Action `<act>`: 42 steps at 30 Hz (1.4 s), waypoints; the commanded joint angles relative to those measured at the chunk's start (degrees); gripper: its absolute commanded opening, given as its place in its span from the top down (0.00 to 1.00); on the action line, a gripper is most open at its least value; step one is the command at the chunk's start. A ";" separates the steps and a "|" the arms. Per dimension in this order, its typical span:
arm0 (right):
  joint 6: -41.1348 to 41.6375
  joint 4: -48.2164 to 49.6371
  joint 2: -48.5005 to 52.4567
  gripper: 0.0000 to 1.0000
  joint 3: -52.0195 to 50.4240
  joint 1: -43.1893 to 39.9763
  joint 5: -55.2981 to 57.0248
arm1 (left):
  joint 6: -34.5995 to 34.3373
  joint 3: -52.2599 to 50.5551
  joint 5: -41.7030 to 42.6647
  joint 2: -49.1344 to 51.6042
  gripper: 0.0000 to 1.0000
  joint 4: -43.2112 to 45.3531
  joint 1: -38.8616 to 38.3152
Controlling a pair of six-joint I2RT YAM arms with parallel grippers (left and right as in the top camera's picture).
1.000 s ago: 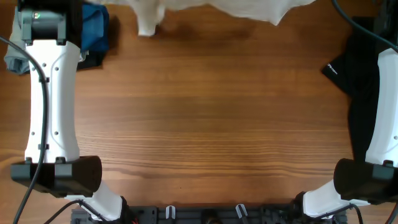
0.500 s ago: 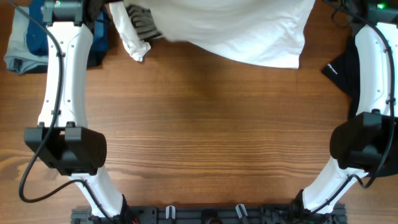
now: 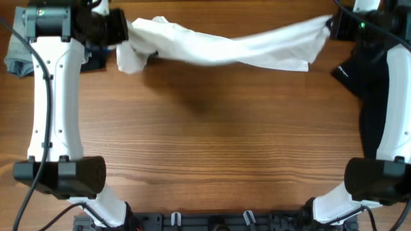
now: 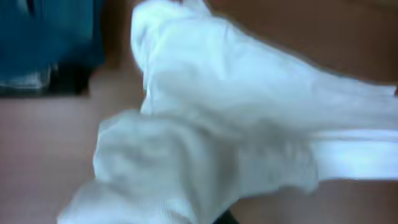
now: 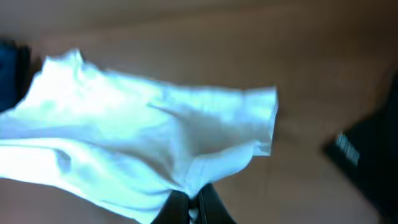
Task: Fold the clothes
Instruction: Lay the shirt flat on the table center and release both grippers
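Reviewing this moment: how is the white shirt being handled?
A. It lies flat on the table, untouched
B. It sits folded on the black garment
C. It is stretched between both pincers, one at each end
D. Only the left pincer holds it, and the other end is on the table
C: the white shirt hangs in a band from the left pincer to the right pincer, each shut on one end.

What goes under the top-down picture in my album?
Left arm and right arm hold a white shirt stretched over the wooden table.
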 commanded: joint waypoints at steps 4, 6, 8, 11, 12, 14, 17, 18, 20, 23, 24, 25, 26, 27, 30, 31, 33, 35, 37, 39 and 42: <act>-0.09 -11.98 -0.50 0.95 -0.24 -0.55 0.35 | -0.44 0.44 1.25 -0.90 0.96 -15.43 0.48; -0.11 -15.15 -0.52 0.96 -0.81 -0.52 0.42 | -2.64 0.02 1.51 -0.90 0.96 -17.75 0.46; -0.09 -18.03 -0.76 0.96 -2.03 -0.55 1.25 | -2.99 -2.08 3.32 -1.55 0.96 -17.73 0.02; -0.35 -19.93 -1.55 0.96 -5.38 -0.44 2.05 | -2.97 -6.19 4.50 -1.55 0.96 -17.73 -1.99; -0.35 -19.34 -2.38 0.96 -7.65 -0.44 2.08 | -2.97 -8.37 4.48 -1.55 0.96 -17.73 -3.08; 0.57 -17.40 -4.48 0.96 -11.80 -0.44 2.08 | -3.89 -12.11 4.42 -1.62 0.96 -17.73 -4.83; 3.21 -13.18 -11.41 0.96 -21.14 -0.44 2.10 | -6.08 -18.16 3.30 -2.86 0.96 -17.68 -7.23; 4.07 -12.37 -13.55 0.96 -23.58 -0.44 2.12 | -7.08 -19.74 3.06 -3.76 0.96 -17.64 -7.76; 5.51 -11.08 -18.82 0.96 -30.23 -0.44 2.78 | -9.18 -23.78 2.95 -6.91 0.96 -16.76 -9.14; 7.67 -10.93 -23.82 0.96 -37.77 -0.44 6.95 | -12.61 -29.00 2.47 -11.87 0.96 -14.60 -10.69; 8.61 -10.93 -25.00 0.96 -39.80 -0.44 7.74 | -14.05 -31.10 1.38 -13.84 0.96 -14.36 -11.04; 8.68 -10.91 -25.70 0.96 -41.16 -0.44 7.72 | -15.32 -32.72 0.26 -15.21 0.96 -14.49 -11.15; 8.66 -10.93 -26.16 0.96 -42.05 -0.44 7.72 | -16.44 -34.58 -0.50 -16.63 0.96 -14.75 -11.17; 8.66 -10.93 -26.56 0.96 -42.88 -0.44 7.74 | -16.96 -37.59 -0.76 -18.71 0.96 -14.71 -11.15; 8.59 -10.93 -26.75 0.96 -43.25 -0.44 7.78 | -19.58 -44.81 -0.74 -22.71 0.96 -12.74 -11.13; 8.48 -10.93 -26.75 0.96 -43.25 -0.44 7.78 | -20.57 -47.17 -0.74 -23.76 0.96 -11.78 -11.13; 8.46 -10.88 -26.75 0.96 -43.25 -0.44 7.96 | -21.24 -52.57 -0.46 -25.57 0.96 -9.25 -11.13; 8.41 -10.88 -26.75 0.96 -43.25 -0.44 8.15 | -21.22 -57.13 -0.33 -25.99 0.95 -6.91 -11.13; 8.39 -10.91 -26.75 0.96 -43.28 -0.44 8.15 | -21.20 -60.22 0.44 -25.92 0.81 -4.90 -11.13; 8.04 -10.91 -26.75 0.96 -43.32 -0.44 8.15 | -21.18 -62.99 3.63 -25.81 0.69 -2.14 -11.13; 8.04 -10.88 -26.75 0.93 -43.36 -0.44 8.70 | -21.20 -63.69 4.72 -25.77 0.50 -1.49 -11.13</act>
